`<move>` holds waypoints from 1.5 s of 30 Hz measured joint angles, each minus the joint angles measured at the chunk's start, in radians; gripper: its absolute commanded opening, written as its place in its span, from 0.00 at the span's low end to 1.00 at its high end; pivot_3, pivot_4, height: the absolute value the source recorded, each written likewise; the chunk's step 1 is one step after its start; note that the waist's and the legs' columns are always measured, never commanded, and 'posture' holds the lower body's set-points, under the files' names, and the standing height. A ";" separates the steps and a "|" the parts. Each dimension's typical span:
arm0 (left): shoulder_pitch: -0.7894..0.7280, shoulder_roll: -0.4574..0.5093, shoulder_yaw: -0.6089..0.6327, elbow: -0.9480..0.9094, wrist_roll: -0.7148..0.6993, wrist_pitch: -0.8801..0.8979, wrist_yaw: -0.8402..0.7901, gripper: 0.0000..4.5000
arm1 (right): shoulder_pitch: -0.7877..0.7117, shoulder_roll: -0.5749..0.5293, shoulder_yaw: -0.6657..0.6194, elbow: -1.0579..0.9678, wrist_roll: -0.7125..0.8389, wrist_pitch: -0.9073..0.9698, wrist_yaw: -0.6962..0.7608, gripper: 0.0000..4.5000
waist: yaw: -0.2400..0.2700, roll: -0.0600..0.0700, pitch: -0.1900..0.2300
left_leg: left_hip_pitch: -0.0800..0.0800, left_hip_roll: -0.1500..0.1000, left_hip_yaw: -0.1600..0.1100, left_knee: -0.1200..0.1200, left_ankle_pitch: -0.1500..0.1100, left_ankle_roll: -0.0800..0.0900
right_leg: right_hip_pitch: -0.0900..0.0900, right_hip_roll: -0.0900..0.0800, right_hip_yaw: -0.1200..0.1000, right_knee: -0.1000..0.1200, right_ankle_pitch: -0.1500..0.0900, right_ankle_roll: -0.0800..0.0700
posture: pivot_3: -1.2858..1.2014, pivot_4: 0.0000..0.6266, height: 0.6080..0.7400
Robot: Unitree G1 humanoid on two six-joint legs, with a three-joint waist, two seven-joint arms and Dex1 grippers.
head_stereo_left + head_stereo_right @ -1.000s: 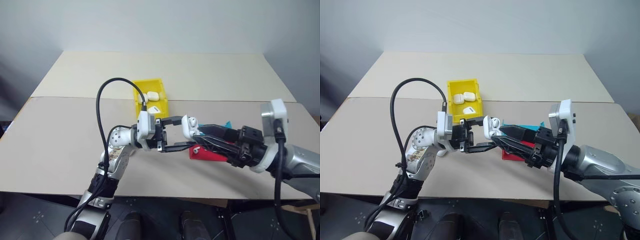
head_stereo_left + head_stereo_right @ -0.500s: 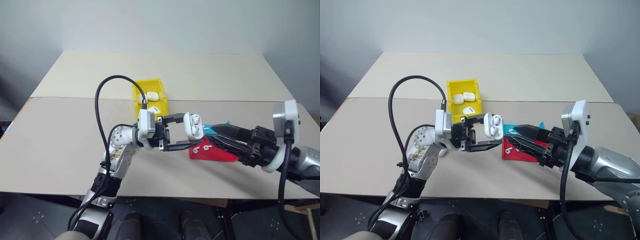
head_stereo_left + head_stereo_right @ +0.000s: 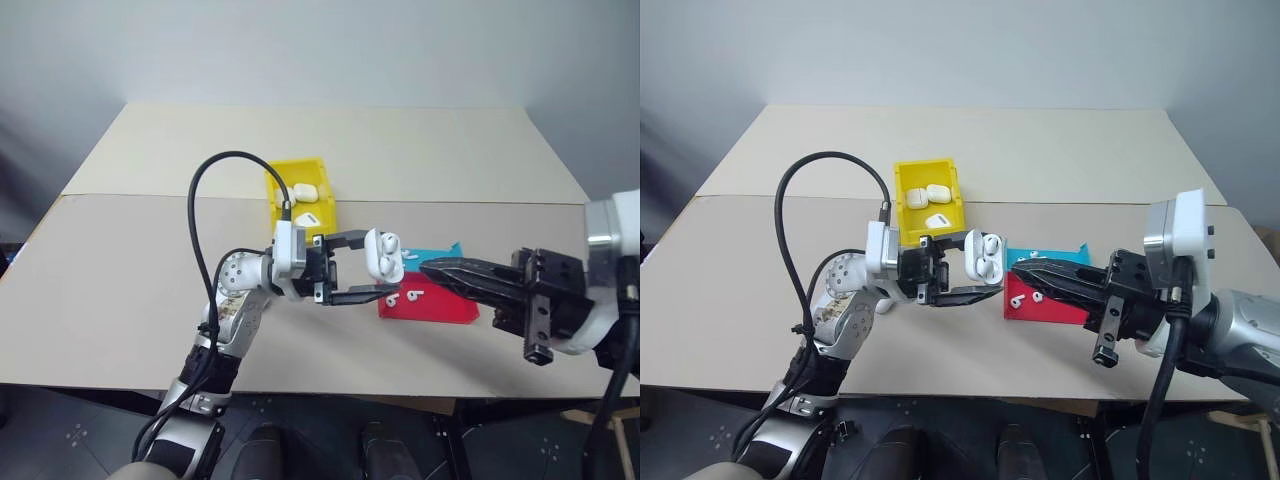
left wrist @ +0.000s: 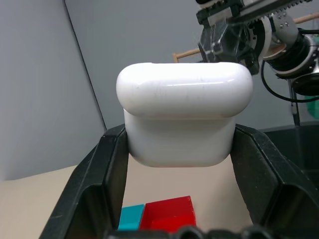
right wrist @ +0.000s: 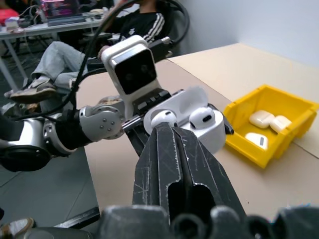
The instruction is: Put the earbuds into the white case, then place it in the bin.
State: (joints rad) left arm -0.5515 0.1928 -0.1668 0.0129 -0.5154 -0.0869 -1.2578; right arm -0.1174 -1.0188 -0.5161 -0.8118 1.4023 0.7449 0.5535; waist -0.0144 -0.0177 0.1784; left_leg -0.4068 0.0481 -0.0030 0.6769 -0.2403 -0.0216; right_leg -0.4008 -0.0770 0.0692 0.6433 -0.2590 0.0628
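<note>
My left gripper is shut on the white case, held above the table with its lid open. Two earbuds sit side by side in the case's wells. My right gripper is shut and empty, level, its tips pointing at the case from the right with a short gap between them. In the left wrist view the back of the case sits between the two black fingers. The yellow bin stands behind the left gripper and holds three closed white cases.
A red tray with two loose earbuds lies under the case and right gripper, and a blue tray lies just behind it. The table seam runs under the bin. A seated person shows beyond the table in the right wrist view.
My right gripper has drawn back from the case toward the right and its fingers have closed. The left gripper holds the case in the same place.
</note>
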 measured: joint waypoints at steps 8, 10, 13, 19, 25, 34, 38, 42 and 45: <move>0.000 0.052 0.038 -0.002 -0.141 0.070 -0.145 0.61 | -0.143 -0.019 0.084 0.041 0.055 -0.005 -0.005 0.01 | 0.000 0.000 0.000 | 0.000 0.000 0.000 0.000 0.000 0.000 | 0.000 0.000 0.000 0.000 0.000 0.000 | 0.52 0.24 1.00; 0.000 0.056 0.039 0.005 -0.142 0.069 -0.171 0.61 | -0.153 -0.029 0.099 0.040 0.065 -0.005 0.009 0.01 | 0.003 0.000 0.000 | -0.001 0.000 0.000 0.000 0.000 0.000 | 0.000 0.000 -0.001 -0.001 0.000 0.000 | 0.52 0.24 1.00; -0.014 0.058 0.040 0.023 -0.141 0.069 -0.187 0.61 | -0.157 -0.029 0.119 0.037 0.066 -0.005 0.015 0.01 | 0.003 -0.001 0.000 | -0.001 0.000 0.000 0.000 0.000 0.000 | 0.000 0.000 -0.001 -0.001 0.000 0.000 | 0.52 0.24 1.00; -0.033 0.052 0.045 0.031 -0.138 0.069 -0.198 0.61 | -0.207 -0.029 0.183 0.046 0.076 -0.004 0.024 0.01 | -0.001 0.000 0.000 | -0.001 0.000 0.000 0.000 0.000 0.000 | 0.000 0.000 0.000 -0.001 0.000 0.000 | 0.52 0.24 1.00; -0.033 0.049 0.042 0.045 -0.110 0.065 -0.211 0.61 | -0.280 -0.023 0.270 0.084 0.075 0.005 0.054 0.01 | 0.000 -0.001 0.000 | -0.001 0.000 0.000 0.000 0.000 0.000 | -0.001 0.000 0.000 -0.001 0.000 0.000 | 0.52 0.24 1.00; -0.034 0.041 0.029 0.053 -0.058 0.037 -0.216 0.61 | -0.406 0.017 0.410 0.148 -0.007 0.045 0.083 0.01 | 0.000 0.000 0.000 | -0.001 0.000 0.000 0.000 0.000 0.000 | -0.001 0.000 0.000 0.000 0.000 0.000 | 0.52 0.24 1.00; -0.034 0.043 0.029 0.060 -0.042 0.025 -0.216 0.61 | -0.420 0.019 0.438 0.155 -0.030 0.074 0.083 0.01 | 0.001 0.000 0.000 | -0.002 0.000 0.000 0.000 0.000 0.000 | -0.002 0.000 0.000 0.000 0.000 0.000 | 0.52 0.24 1.00; -0.034 0.047 0.027 0.077 -0.030 0.022 -0.221 0.61 | -0.420 0.019 0.450 0.153 -0.056 0.093 0.086 0.01 | 0.001 0.000 0.000 | -0.002 0.000 0.000 0.000 0.000 0.000 | -0.002 0.000 0.000 0.000 0.000 0.000 | 0.52 0.24 1.00; -0.034 0.046 0.026 0.083 -0.022 0.019 -0.224 0.61 | -0.420 0.018 0.450 0.153 -0.068 0.102 0.094 0.01 | 0.001 0.000 0.000 | -0.002 0.000 0.000 0.000 0.000 0.000 | -0.002 0.000 0.000 0.000 0.000 0.000 | 0.52 0.24 1.00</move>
State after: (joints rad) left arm -0.5852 0.2389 -0.1410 0.0961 -0.5370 -0.0675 -1.4820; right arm -0.5376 -1.0005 -0.0658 -0.6590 1.3344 0.8467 0.6479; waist -0.0134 -0.0182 0.1787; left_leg -0.4086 0.0483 -0.0032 0.6773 -0.2403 -0.0215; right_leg -0.4026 -0.0771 0.0688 0.6431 -0.2589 0.0628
